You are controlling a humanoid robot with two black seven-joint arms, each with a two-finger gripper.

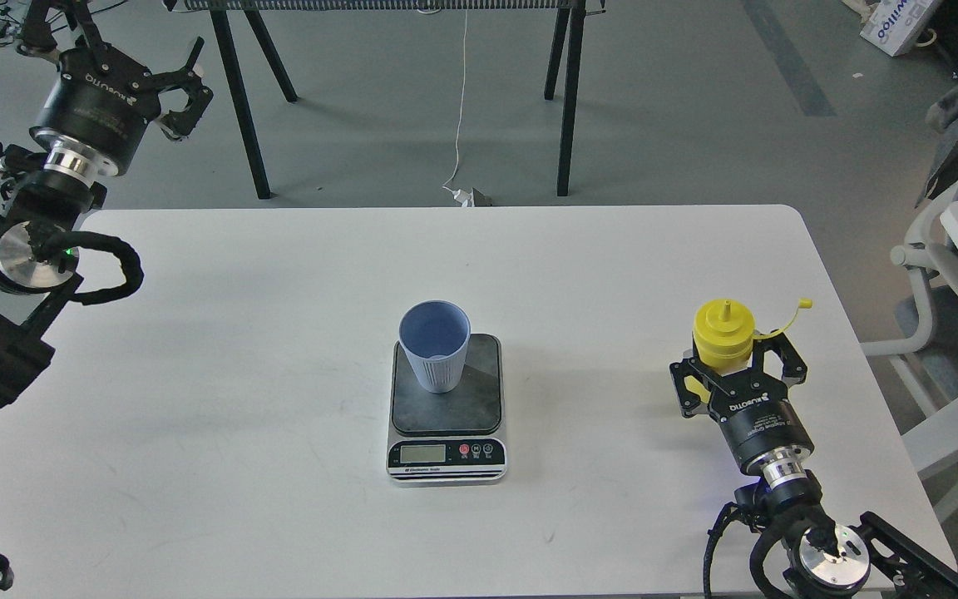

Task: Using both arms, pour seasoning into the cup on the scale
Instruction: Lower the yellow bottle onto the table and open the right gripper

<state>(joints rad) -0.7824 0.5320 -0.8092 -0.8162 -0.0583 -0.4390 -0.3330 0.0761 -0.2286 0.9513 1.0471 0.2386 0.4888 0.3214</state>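
Note:
The light blue cup stands upright on the dark platform of the scale, at the table's centre. The yellow seasoning bottle stands upright at the right side of the table, nozzle up, with its small cap hanging out to the right on its tether. My right gripper is shut around the bottle's lower body, well right of the cup. My left gripper is open and empty, raised beyond the table's back left corner.
The white table has rounded corners. Black trestle legs stand on the floor behind it. A white chair stands off the right edge. A white cable hangs down behind the table.

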